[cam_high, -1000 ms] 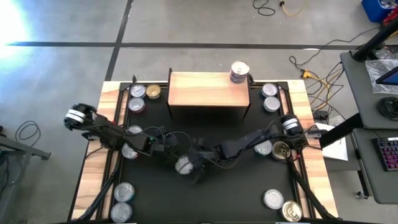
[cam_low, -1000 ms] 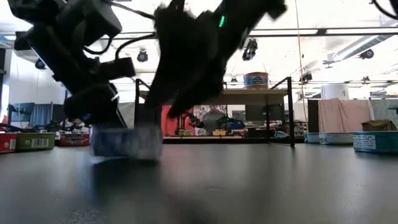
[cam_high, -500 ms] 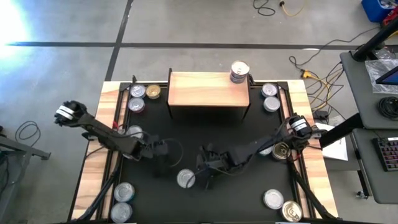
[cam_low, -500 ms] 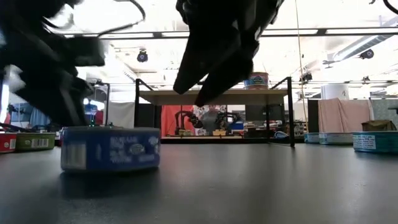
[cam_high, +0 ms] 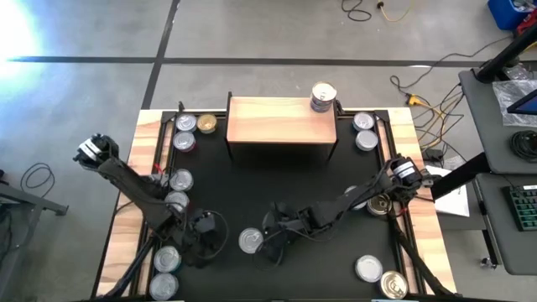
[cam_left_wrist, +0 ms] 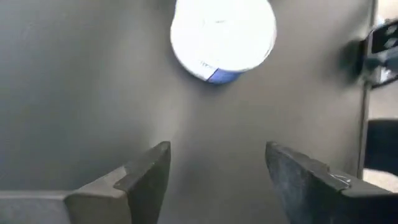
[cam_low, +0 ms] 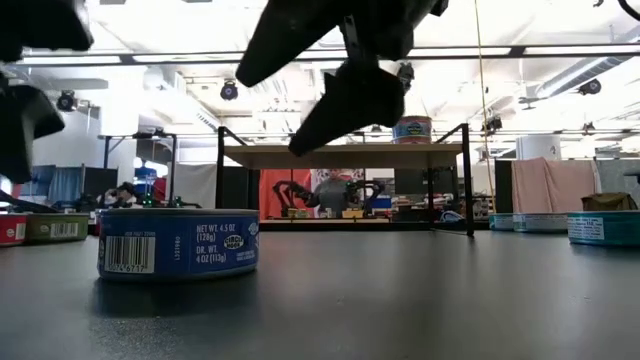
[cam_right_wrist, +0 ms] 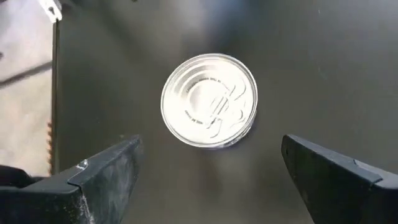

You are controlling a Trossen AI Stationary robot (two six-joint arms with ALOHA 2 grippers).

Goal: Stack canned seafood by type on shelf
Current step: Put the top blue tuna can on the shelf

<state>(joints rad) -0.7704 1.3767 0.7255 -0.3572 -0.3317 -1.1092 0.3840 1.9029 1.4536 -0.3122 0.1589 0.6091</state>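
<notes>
Black mat (cam_high: 252, 189) with scattered tins (cam_high: 250, 242), wooden shelf (cam_high: 281, 121) bearing stacked tins (cam_high: 323, 96)

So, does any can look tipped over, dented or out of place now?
Nothing stands out. The blue can sits upright on the black mat, and the stacked cans on the shelf stand straight.

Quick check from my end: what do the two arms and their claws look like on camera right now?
Both arms are dark, slim and jointed, each with a white-banded joint near its base and thin black cables looping along it. The left claw and right claw each have two flat, dark grey, wedge-shaped fingers.
</notes>
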